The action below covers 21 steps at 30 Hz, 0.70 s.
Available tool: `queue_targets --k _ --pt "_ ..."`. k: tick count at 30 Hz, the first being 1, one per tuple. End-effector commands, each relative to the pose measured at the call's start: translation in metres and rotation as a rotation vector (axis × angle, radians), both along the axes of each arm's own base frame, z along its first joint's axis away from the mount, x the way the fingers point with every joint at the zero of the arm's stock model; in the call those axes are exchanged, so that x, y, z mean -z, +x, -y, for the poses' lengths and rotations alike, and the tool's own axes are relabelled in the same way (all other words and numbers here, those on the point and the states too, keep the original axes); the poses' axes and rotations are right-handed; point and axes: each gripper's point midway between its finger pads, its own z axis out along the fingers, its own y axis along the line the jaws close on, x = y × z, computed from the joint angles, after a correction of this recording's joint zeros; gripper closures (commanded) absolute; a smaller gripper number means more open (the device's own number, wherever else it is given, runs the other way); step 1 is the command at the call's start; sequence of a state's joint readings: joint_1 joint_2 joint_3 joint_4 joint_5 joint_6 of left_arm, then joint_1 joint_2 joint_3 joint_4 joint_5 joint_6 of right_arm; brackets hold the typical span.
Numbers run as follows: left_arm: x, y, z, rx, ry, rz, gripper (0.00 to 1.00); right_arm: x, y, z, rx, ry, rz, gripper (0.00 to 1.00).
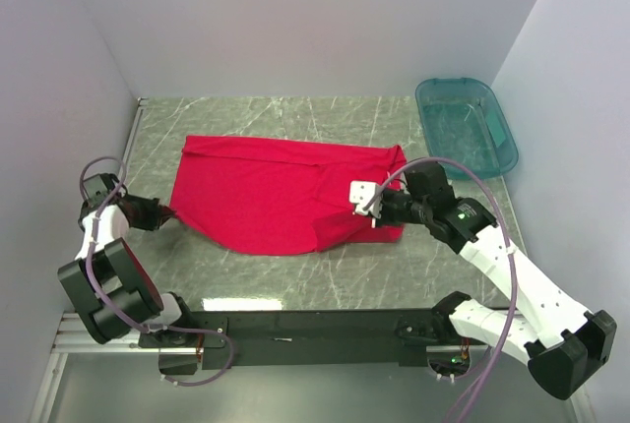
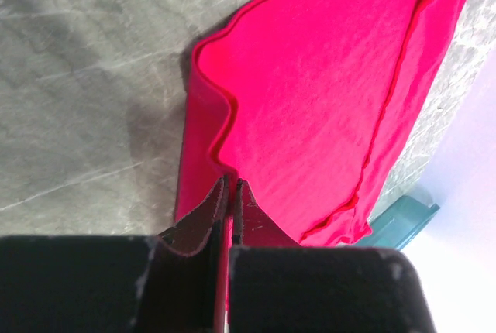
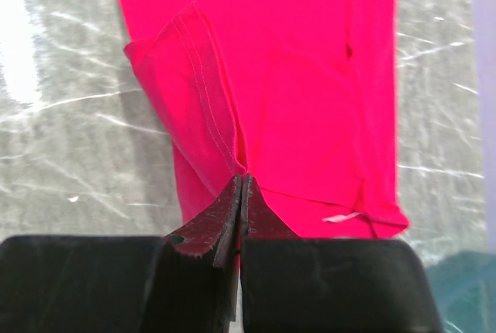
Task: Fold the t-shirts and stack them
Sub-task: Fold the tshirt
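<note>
A red t-shirt (image 1: pixel 276 197) lies spread across the middle of the grey marble table (image 1: pixel 295 285), partly folded, with its far edge straight. My left gripper (image 1: pixel 163 214) is at the shirt's near left corner. In the left wrist view its jaws (image 2: pixel 232 183) are shut on the hem of the t-shirt (image 2: pixel 310 85). My right gripper (image 1: pixel 380 209) is at the shirt's right end. In the right wrist view it (image 3: pixel 242 179) is pinched shut on a raised fold of the t-shirt (image 3: pixel 302 70), beside a turned-up flap with stitching.
A teal plastic bin (image 1: pixel 466 126) stands at the back right, close to the shirt's right end; its corner shows as the bin (image 2: pixel 404 221) in the left wrist view. White walls close in the table on the left, back and right.
</note>
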<state>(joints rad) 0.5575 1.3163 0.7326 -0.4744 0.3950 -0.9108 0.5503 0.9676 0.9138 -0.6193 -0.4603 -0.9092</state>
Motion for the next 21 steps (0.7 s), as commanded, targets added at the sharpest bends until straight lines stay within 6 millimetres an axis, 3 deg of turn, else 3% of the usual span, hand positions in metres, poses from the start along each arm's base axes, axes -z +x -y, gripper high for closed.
queue_targets --k 1,14,21 --pt "-0.014 0.018 -0.012 -0.018 0.023 0.051 1.00 -0.036 0.019 0.001 0.051 0.054 0.095 1.00" --pt "-0.009 0.035 -0.025 -0.040 0.023 0.036 1.00 -0.059 0.036 0.012 0.116 0.076 0.149 1.00" --pt "-0.006 0.037 -0.027 -0.037 0.022 0.027 1.00 -0.065 0.035 0.008 0.097 0.091 0.147 1.00"
